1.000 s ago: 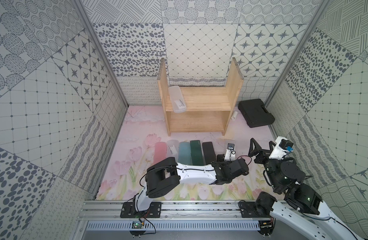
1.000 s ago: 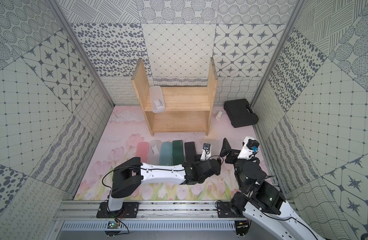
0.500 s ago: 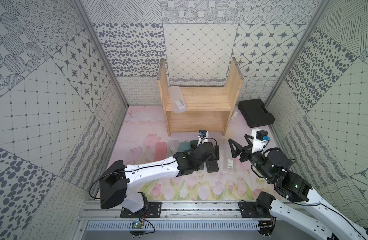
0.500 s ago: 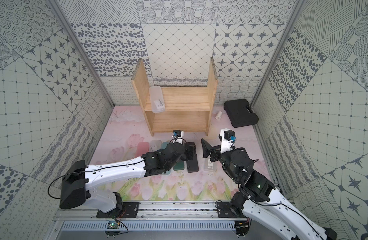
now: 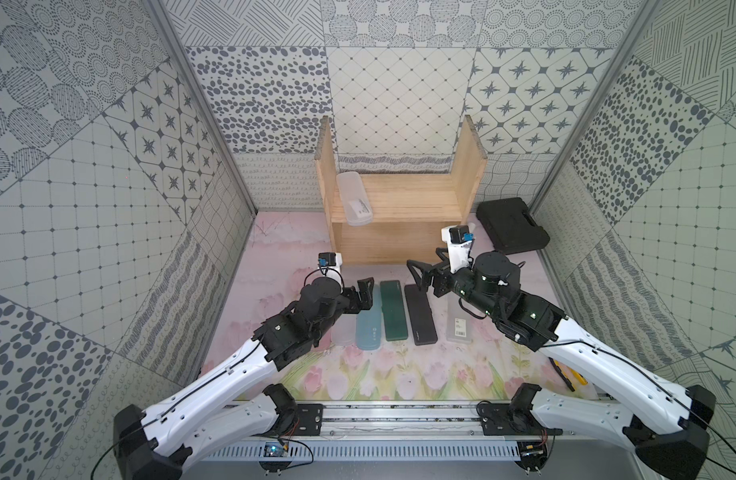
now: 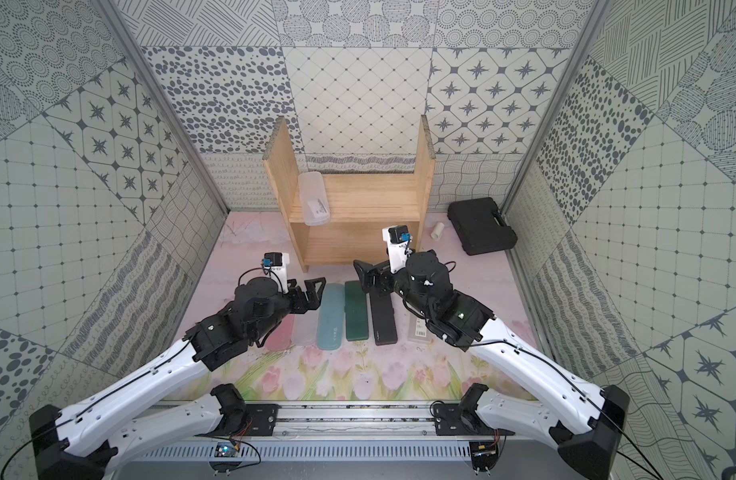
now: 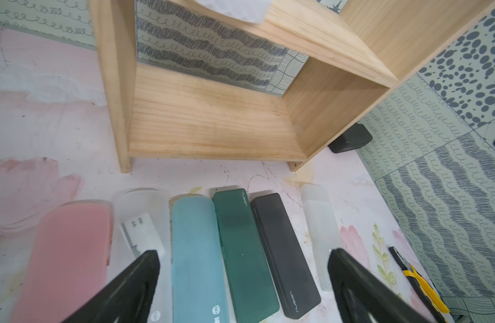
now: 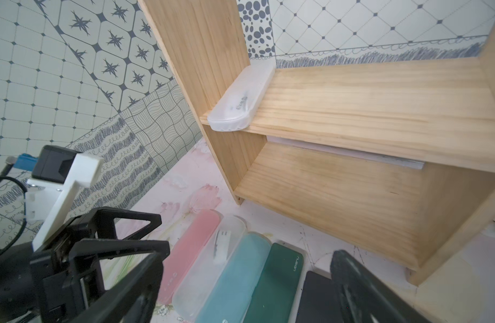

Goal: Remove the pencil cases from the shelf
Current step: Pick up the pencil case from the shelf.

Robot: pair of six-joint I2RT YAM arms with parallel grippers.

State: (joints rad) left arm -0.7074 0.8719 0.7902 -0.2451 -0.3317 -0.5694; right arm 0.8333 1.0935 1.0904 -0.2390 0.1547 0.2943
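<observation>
Work remaining is one frosted case (image 5: pixel 353 199). It lies front to back at the left end of the upper board of the shelf (image 5: pixel 412 195), close along the side panel (image 5: pixel 325 166), its front end poking past the board's edge. Six others lie in a row on the surface (image 5: pixel 399 374) before the shelf: a pink case (image 6: pixel 281 332), a clear case (image 7: pixel 141 218), a light blue case (image 5: pixel 368 328), a dark green case (image 5: pixel 393 309), a black case (image 5: pixel 419 316) and, a little apart, a labelled clear case (image 5: pixel 457 324).

You would do best, I judge, to send the right arm, which already faces that end. Take the overhanging end across its narrow width, because further back the panel likely leaves the outer finger little room. Lift slightly before drawing it out.

Your left pincer (image 6: pixel 312 295) hovers over the row, spread wide and holding nothing. Your right pincer (image 5: pixel 420 276) is likewise wide and empty, near the shelf's front.
</observation>
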